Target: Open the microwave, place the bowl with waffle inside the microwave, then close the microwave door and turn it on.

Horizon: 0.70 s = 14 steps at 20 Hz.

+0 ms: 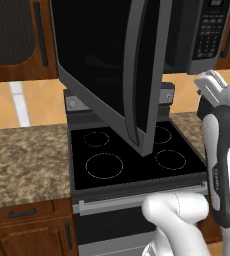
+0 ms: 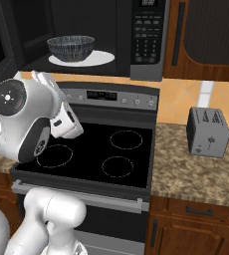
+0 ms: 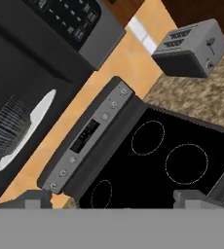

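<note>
Microwave (image 2: 86, 37) first: it hangs above the stove (image 2: 94, 149), and the microwave door (image 1: 112, 75) is swung wide open toward the near left, its long handle edge-on in the left base view. So the opening step looks done.

Inside, the bowl (image 2: 70, 48) already sits on the white turntable plate (image 2: 99, 59), well back in the cavity. I cannot see the waffle from any of my cameras (the bowl's rim hides its bottom), so I only judge that it rode in with the bowl.

My gripper (image 3: 113, 198) is out of the cavity, hovering over the near left of the cooktop, below the microwave's open mouth. The jaws are spread wide with nothing between them; in the hand view the black glass and the stove's control panel (image 3: 87, 138) show past my fingertips (image 3: 36, 199).

By my reckoning two steps are finished and two remain: swing the door shut, then press a button on the keypad (image 2: 146, 32) at the microwave's right. The door stands far out, so I expect to reach around its outer face to push it. A silver toaster (image 2: 208, 132) sits on the counter (image 2: 196, 174) to the right, well clear of all this.
</note>
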### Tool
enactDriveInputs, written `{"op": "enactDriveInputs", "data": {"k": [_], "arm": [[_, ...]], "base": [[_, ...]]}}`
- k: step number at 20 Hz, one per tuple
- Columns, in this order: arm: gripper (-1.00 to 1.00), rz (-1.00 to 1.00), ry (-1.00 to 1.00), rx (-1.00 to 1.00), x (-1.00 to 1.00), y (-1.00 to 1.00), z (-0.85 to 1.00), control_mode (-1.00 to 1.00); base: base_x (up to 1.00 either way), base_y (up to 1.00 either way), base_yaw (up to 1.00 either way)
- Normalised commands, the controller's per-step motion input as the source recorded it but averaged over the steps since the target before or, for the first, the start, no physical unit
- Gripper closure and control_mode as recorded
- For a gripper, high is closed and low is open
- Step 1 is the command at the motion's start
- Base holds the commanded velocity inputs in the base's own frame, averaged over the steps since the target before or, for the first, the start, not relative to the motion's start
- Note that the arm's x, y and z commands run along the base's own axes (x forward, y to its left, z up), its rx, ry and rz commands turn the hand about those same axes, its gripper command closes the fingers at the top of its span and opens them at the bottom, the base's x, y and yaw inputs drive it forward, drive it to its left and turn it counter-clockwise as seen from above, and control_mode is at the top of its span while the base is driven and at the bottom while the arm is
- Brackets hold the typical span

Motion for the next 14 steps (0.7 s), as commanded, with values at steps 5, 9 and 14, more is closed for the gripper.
{"op": "enactDriveInputs", "data": {"k": [5, 9, 14], "arm": [[-1.0, 0.29, -0.05, -0.19, -1.0, 0.05, -0.21, -1.0], [-1.0, 0.13, -0.28, -0.32, -1.0, 0.47, 0.01, -1.0], [-1.0, -0.05, -0.27, -0.53, -1.0, 0.93, 0.0, -1.0]], "base": [[0.0, 0.0, 0.0], [0.0, 0.0, 0.0], [0.0, 0.0, 0.0]]}}
